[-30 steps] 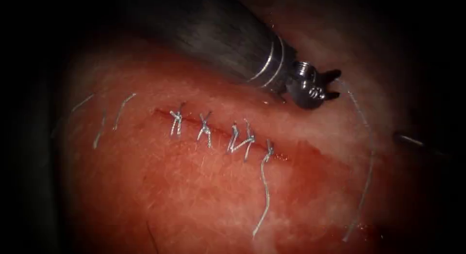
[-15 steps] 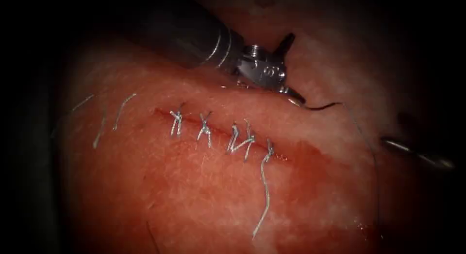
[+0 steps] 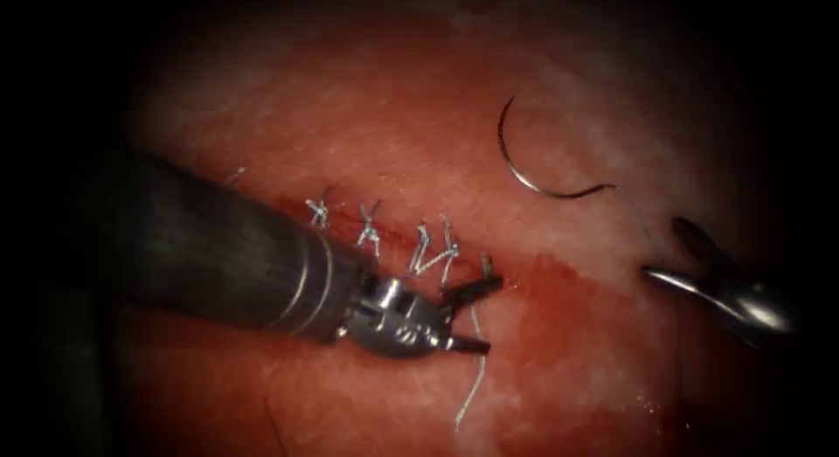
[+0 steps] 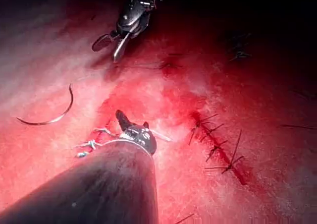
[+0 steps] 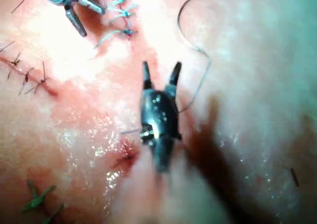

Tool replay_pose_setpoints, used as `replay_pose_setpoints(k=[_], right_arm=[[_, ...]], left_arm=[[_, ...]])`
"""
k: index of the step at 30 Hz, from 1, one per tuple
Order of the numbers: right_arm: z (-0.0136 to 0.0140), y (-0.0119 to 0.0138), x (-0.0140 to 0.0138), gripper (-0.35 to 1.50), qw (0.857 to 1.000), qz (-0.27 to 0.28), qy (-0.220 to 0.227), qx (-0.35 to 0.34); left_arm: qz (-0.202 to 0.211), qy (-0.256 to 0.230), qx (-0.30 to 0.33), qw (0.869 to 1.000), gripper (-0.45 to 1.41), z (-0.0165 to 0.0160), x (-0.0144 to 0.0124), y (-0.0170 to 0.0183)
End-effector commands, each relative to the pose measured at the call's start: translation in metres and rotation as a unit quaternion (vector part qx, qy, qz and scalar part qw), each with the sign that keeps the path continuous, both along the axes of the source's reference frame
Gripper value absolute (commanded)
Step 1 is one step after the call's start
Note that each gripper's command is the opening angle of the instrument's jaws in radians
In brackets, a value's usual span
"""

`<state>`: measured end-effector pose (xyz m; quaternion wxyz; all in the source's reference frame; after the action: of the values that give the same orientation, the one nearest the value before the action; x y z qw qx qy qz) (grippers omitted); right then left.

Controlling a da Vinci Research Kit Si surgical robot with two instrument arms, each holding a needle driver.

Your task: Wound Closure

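The left tool [image 3: 461, 315] is hovering with its fingers parted and holding nothing, just at the rightmost stitch [image 3: 483, 266] of the cut [image 3: 393, 238], a loose thread tail [image 3: 472, 378] trailing toward six o'clock. The needle [image 3: 529, 160] is lying free on the tissue [image 3: 367, 125] at about one o'clock from the cut, not in it, its thread [image 5: 200, 83] running toward the right tool [image 3: 699, 278], which is waiting at three o'clock, fingers spread and empty. A flat red stain lies right of the cut.
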<state>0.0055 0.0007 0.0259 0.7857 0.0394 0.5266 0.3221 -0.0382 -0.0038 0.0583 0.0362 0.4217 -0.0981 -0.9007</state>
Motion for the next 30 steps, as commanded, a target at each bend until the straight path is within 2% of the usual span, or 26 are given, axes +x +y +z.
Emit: replay_pose_setpoints(k=[1, 2, 3, 4, 5, 6, 7, 8, 9, 10, 11, 12, 13, 14, 15, 18, 19, 21, 26, 30], right_arm=[[0.0000, -0.0016, 0.0015, 1.41, 1.000, -0.011, 0.011, 0.003], [-0.0002, -0.0018, 0.0018, 1.40, 1.000, -0.017, 0.016, 0.001], [-0.0002, -0.0019, 0.0020, 1.36, 1.000, -0.017, 0.015, 0.000], [-0.0002, -0.0019, 0.0020, 1.36, 1.000, -0.017, 0.015, 0.000], [-0.0003, -0.0021, 0.0023, 1.36, 1.000, -0.014, 0.013, -0.001], [-0.0003, -0.0021, 0.0023, 1.36, 1.000, -0.014, 0.013, -0.001], [-0.0003, -0.0022, 0.0025, 1.36, 1.000, -0.014, 0.013, -0.001], [-0.0004, -0.0023, 0.0027, 1.36, 1.000, -0.013, 0.012, -0.001], [-0.0004, -0.0023, 0.0027, 1.36, 1.000, -0.013, 0.012, -0.001], [-0.0004, -0.0023, 0.0027, 1.36, 1.000, -0.013, 0.012, -0.001], [-0.0004, -0.0023, 0.0028, 1.36, 1.000, -0.013, 0.012, -0.001], [-0.0004, -0.0023, 0.0029, 1.36, 1.000, -0.012, 0.012, -0.001], [-0.0004, -0.0023, 0.0029, 1.36, 1.000, -0.012, 0.012, -0.001], [-0.0004, -0.0023, 0.0030, 1.36, 1.000, -0.012, 0.012, -0.001], [-0.0004, -0.0023, 0.0030, 1.35, 1.000, -0.012, 0.012, -0.001], [-0.0003, -0.0023, 0.0030, 1.35, 1.000, -0.012, 0.012, -0.001], [-0.0003, -0.0023, 0.0030, 1.35, 1.000, -0.012, 0.012, -0.001], [-0.0003, -0.0024, 0.0030, 1.35, 1.000, -0.011, 0.011, -0.001], [-0.0003, -0.0025, 0.0032, 1.35, 1.000, -0.009, 0.011, -0.003], [-0.0003, -0.0025, 0.0034, 1.35, 1.000, -0.009, 0.011, -0.003]], left_arm=[[0.006, 0.001, 0.002, 1.000, 0.26, 0.0007, -0.0002, -0.0018], [-0.043, -0.009, 0.063, 0.997, 0.26, 0.0012, 0.0005, -0.0031], [-0.079, -0.004, 0.088, 0.993, 0.29, 0.0015, 0.0009, -0.0039], [-0.079, -0.004, 0.088, 0.993, 0.29, 0.0015, 0.0009, -0.0039], [-0.128, 0.000, 0.123, 0.984, 0.37, 0.0019, 0.0012, -0.0051], [-0.128, 0.000, 0.123, 0.984, 0.37, 0.0019, 0.0012, -0.0051], [-0.153, -0.007, 0.149, 0.977, 0.41, 0.0022, 0.0013, -0.0057], [-0.188, -0.028, 0.204, 0.960, 0.56, 0.0028, 0.0013, -0.0071], [-0.188, -0.028, 0.204, 0.960, 0.56, 0.0028, 0.0013, -0.0071], [-0.205, -0.037, 0.229, 0.951, 0.61, 0.0030, 0.0013, -0.0076], [-0.233, -0.047, 0.263, 0.935, 0.68, 0.0033, 0.0013, -0.0083], [-0.264, -0.058, 0.308, 0.912, 0.69, 0.0038, 0.0014, -0.0093], [-0.264, -0.058, 0.308, 0.912, 0.69, 0.0038, 0.0014, -0.0093], [-0.272, -0.066, 0.333, 0.900, 0.69, 0.0039, 0.0013, -0.0097], [-0.277, -0.086, 0.383, 0.877, 0.69, 0.0039, 0.0012, -0.0101], [-0.279, -0.097, 0.421, 0.857, 0.69, 0.0036, 0.0010, -0.0100], [-0.279, -0.097, 0.421, 0.857, 0.69, 0.0036, 0.0010, -0.0100], [-0.276, -0.113, 0.445, 0.844, 0.69, 0.0034, 0.0007, -0.0100], [-0.267, -0.126, 0.452, 0.842, 0.57, 0.0032, -0.0007, -0.0103], [-0.263, -0.135, 0.448, 0.844, 0.32, 0.0032, -0.0021, -0.0103]])
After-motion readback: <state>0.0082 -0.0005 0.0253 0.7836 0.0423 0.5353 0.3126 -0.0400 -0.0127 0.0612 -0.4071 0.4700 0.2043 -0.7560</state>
